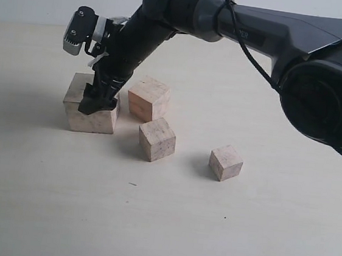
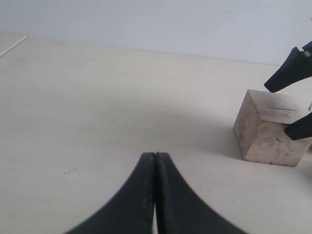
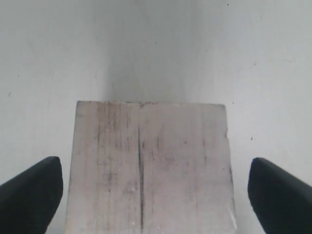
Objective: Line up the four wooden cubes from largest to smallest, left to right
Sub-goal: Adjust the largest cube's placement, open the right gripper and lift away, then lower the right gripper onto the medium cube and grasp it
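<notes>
Hiding part of the top of the largest cube [image 1: 79,120] in the exterior view, the right gripper [image 1: 97,104] straddles it with its 2 fingers [image 3: 34,192] apart, a slim gap on each side. The cube's near end is cut off in the right wrist view. The left gripper [image 2: 155,158], unseen in the exterior view, has its fingers pressed together over the counter [image 1: 161,225]. 4 cubes in all: the largest far left, the second cube [image 1: 149,99] just right of it, the third cube [image 1: 157,139] close in front of that, the smallest cube [image 1: 226,162] apart at the right. Open counter lies in front and to the right.
</notes>
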Tool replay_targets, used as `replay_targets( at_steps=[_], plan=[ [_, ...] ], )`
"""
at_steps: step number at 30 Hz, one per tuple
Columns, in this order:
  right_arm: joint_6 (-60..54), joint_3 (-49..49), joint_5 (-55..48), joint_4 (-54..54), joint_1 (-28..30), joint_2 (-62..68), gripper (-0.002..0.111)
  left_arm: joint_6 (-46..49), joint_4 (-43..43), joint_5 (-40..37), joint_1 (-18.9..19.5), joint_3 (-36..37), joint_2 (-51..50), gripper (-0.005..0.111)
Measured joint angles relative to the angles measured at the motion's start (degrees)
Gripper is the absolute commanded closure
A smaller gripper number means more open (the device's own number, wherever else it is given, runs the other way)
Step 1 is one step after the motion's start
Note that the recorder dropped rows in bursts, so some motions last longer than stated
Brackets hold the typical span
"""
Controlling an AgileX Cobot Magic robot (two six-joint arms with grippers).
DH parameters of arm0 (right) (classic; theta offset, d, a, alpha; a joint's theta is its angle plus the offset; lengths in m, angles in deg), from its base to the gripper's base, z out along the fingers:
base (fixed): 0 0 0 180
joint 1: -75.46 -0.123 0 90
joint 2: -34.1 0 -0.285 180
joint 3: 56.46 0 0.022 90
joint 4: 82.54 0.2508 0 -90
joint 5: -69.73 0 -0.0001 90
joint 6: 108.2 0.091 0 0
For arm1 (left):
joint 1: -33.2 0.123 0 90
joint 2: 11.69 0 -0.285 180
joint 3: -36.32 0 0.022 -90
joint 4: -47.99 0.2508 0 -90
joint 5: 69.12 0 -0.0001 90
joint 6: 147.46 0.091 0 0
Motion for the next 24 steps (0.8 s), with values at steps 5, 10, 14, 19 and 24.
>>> replay_targets(
  at_steps=[5,10,14,19,24],
  plan=[
    [0.0,0.0,0.09,0.0,0.0,0.0,0.005,0.0,0.0,0.0,0.0,0.0,0.0,0.107],
    [0.0,0.0,-0.9,0.0,0.0,-1.63,0.005,0.0,0.0,0.0,0.0,0.0,0.0,0.107],
    [1.93,0.0,-2.84,-0.29,0.0,-5.18,0.006,0.0,0.0,0.0,0.0,0.0,0.0,0.107],
    [6.39,0.0,-5.04,-3.22,0.0,-9.77,0.007,0.0,0.0,0.0,0.0,0.0,0.0,0.107],
    [11.56,0.0,-5.76,-11.67,0.0,-13.1,0.007,0.0,0.0,0.0,0.0,0.0,0.0,0.107]
  ],
)
